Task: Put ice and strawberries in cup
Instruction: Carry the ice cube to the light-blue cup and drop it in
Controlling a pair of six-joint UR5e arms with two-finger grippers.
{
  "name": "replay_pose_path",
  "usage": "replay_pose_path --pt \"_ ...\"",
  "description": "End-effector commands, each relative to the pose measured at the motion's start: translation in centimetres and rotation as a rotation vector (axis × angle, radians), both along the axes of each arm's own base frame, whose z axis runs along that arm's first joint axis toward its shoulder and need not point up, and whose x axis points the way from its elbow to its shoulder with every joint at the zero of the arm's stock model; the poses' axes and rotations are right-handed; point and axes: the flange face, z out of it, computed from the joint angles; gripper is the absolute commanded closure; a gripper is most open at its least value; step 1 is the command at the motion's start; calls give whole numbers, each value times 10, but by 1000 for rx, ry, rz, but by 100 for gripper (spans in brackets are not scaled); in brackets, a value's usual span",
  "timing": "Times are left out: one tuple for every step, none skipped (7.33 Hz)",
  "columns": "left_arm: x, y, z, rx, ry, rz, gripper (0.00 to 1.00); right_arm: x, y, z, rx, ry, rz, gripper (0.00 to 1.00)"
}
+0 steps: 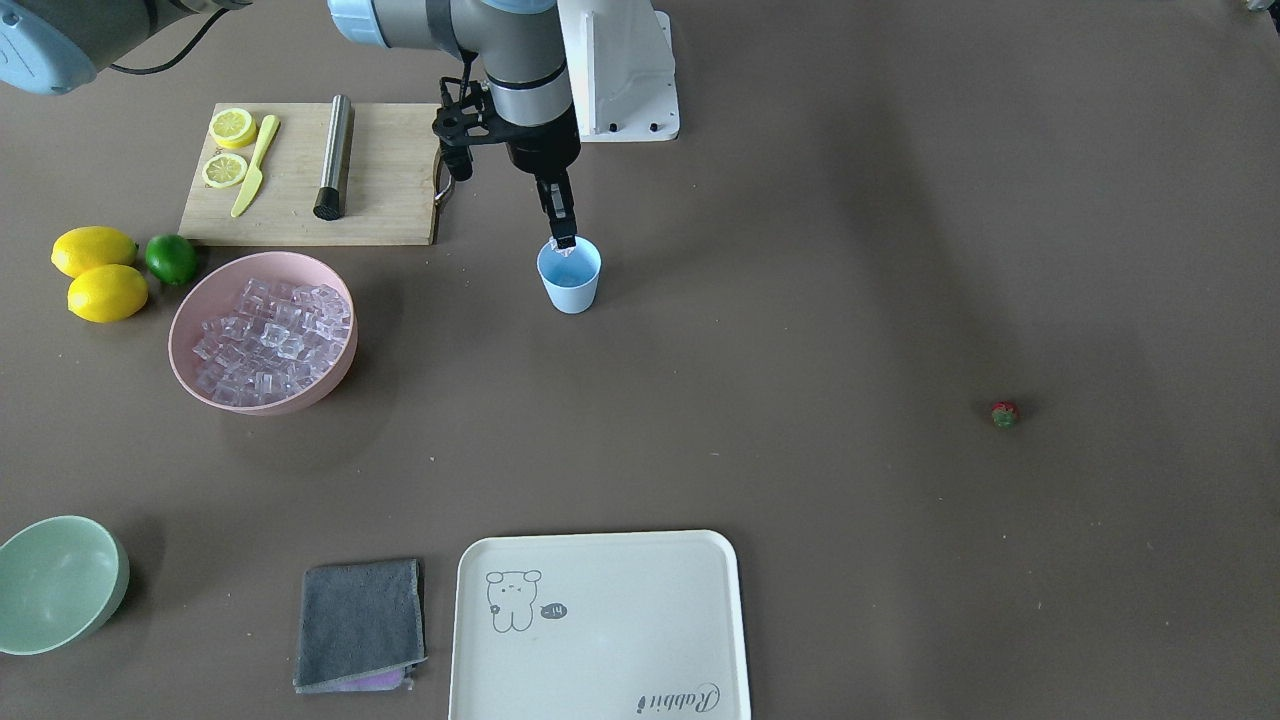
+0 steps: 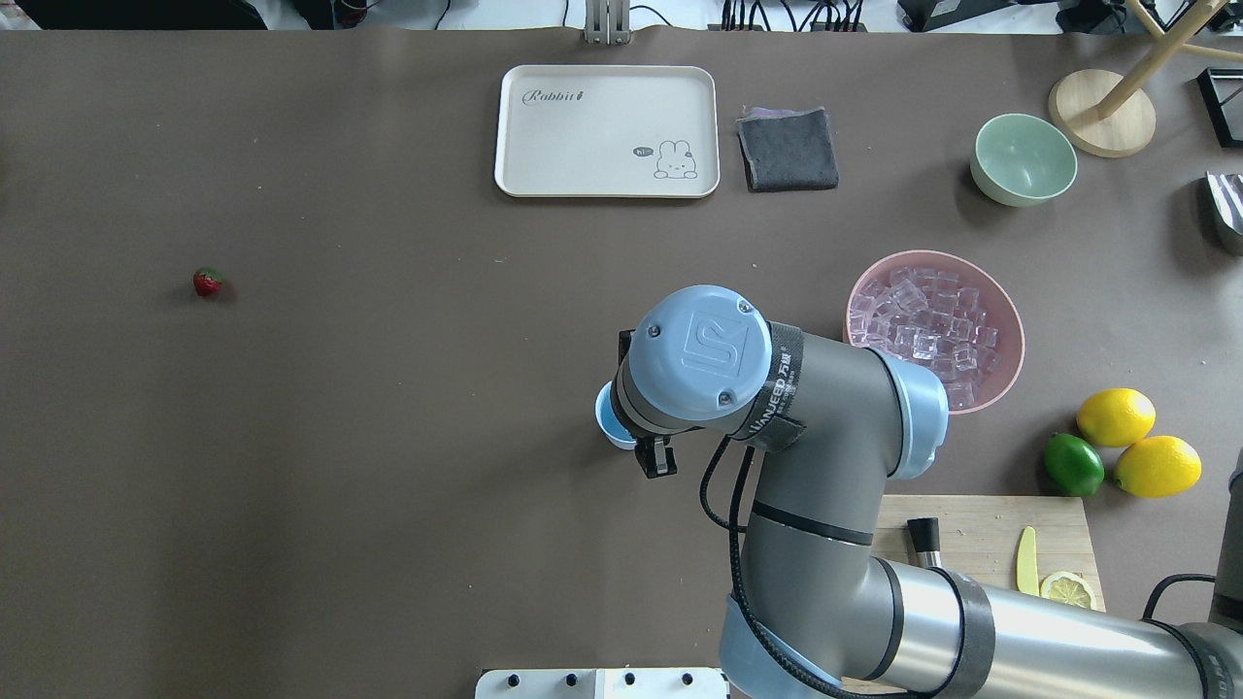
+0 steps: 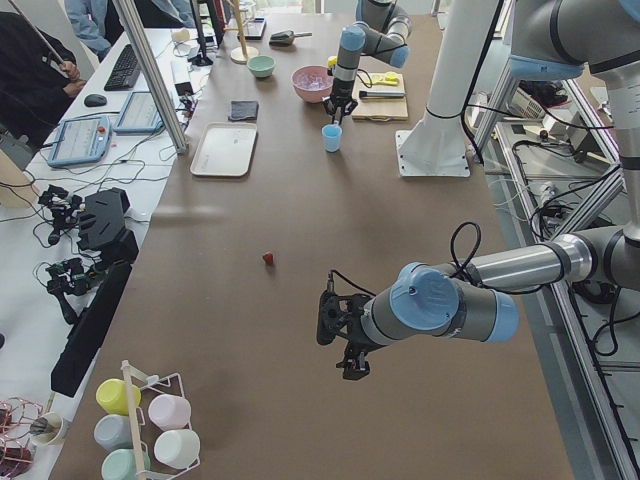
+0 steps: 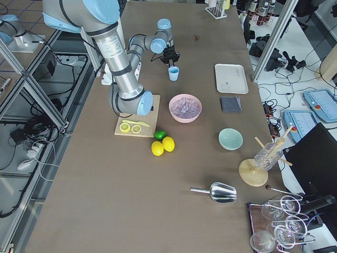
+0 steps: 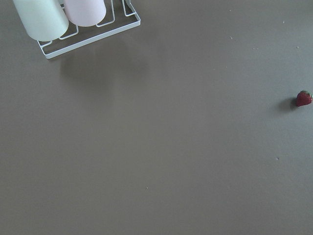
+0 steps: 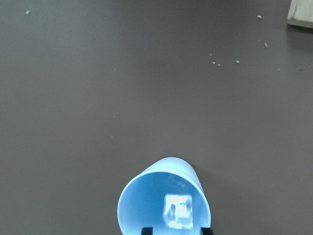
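A light blue cup (image 6: pixel 139 205) stands on the brown table (image 6: pixel 98 88), with one clear ice cube (image 6: pixel 178 213) showing within its mouth. The right gripper (image 6: pixel 176 231) shows two black fingertips (image 6: pixel 145 230), set apart at the bottom edge.

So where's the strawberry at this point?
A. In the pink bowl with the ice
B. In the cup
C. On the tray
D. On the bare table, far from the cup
D: the strawberry lies alone on the table, well away from the cup.
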Motion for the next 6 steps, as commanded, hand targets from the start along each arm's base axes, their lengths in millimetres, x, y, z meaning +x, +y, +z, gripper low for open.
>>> replay_pose_path --pt "-1 0 -1 1 0 -4 2 0 -1 1 11 1 -1 41" --pt "-1 0 -1 2 2 -3 2 2 -2 -1 32 2 -1 41" --pt "0 1 -1 4 22 -2 2 11 -9 -1 74 10 -23 41" --pt "-3 2 -3 8 26 -11 2 38 -20 19 121 38 -45 41" --pt "-3 3 -2 7 27 -12 2 61 -22 43 211 82 -112 40" --pt "-3 3 -2 7 30 -12 2 80 -28 68 280 129 -173 38"
